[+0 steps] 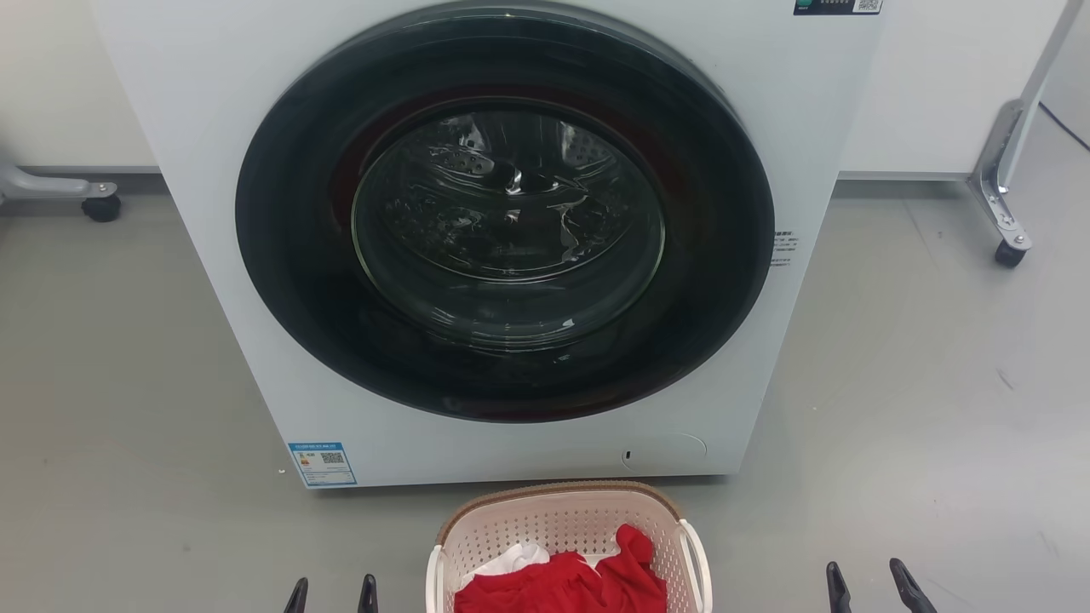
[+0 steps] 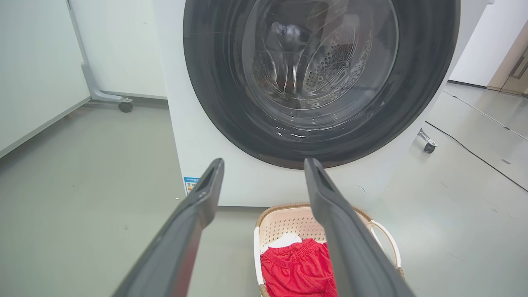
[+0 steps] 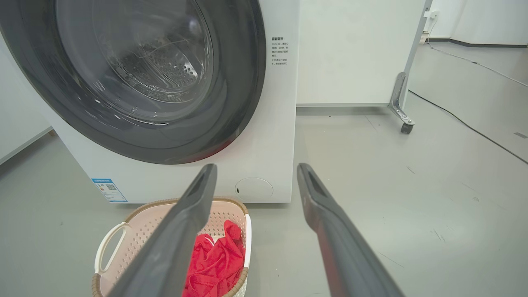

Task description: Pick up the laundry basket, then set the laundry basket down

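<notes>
The laundry basket (image 1: 562,519) stands on the floor just in front of the washing machine, pale pinkish-white with perforated walls, a brown woven-look rim and white side handles. Red cloth (image 1: 566,583) and a bit of white cloth lie inside it. My left gripper (image 1: 332,594) shows as two dark fingertips to the basket's left, apart from it and open. My right gripper (image 1: 877,586) is open further off to the basket's right. In the left wrist view the laundry basket (image 2: 288,220) lies below my open left gripper (image 2: 264,165). The laundry basket (image 3: 144,231) sits low left of my open right gripper (image 3: 255,169).
A white front-loading washing machine (image 1: 255,111) with a large dark round door shut stands close behind the basket. Wheeled metal frame legs (image 1: 1005,183) stand at the back right and back left (image 1: 60,189). Grey floor lies on both sides. A black cable (image 3: 466,126) runs across the floor at right.
</notes>
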{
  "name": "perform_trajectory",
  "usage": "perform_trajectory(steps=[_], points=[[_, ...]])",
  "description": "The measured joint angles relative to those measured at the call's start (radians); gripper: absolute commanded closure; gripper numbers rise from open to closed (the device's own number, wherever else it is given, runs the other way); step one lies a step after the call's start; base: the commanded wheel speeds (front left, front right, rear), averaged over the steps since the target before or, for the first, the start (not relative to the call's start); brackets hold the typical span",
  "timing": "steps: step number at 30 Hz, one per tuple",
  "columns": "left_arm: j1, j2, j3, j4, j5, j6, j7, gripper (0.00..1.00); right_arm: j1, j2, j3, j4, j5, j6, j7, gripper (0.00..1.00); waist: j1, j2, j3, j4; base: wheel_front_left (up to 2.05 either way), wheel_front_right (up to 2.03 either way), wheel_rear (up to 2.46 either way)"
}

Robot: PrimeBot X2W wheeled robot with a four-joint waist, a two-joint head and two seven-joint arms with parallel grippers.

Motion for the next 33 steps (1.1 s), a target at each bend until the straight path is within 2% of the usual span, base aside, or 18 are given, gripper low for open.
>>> perform_trajectory(steps=[16,17,24,33], points=[[0.004,-0.015,0.009,-0.009,0.03,0.0,0.0,0.0,0.021,0.019,-0.034,-0.038,-0.045,0.0,0.0,0.0,0.0,0.0,0.002,0.002,0.0,0.0,0.0],[0.004,-0.016,0.009,-0.007,0.03,0.0,0.0,1.0,0.021,0.02,-0.034,-0.036,-0.047,0.0,0.001,1.0,0.0001,0.0,0.002,0.002,0.0,0.0,0.0],[0.02,-0.022,0.01,0.034,0.021,-0.007,0.01,1.0,0.04,0.04,-0.036,0.005,-0.036,0.003,0.011,1.0,0.0,0.0,0.003,0.002,0.0,0.0,0.0],[0.015,-0.025,0.042,0.042,-0.097,-0.028,0.042,1.0,0.031,0.05,-0.074,0.012,0.081,0.026,0.045,1.0,0.0,0.0,0.005,0.004,0.0,0.0,0.0]])
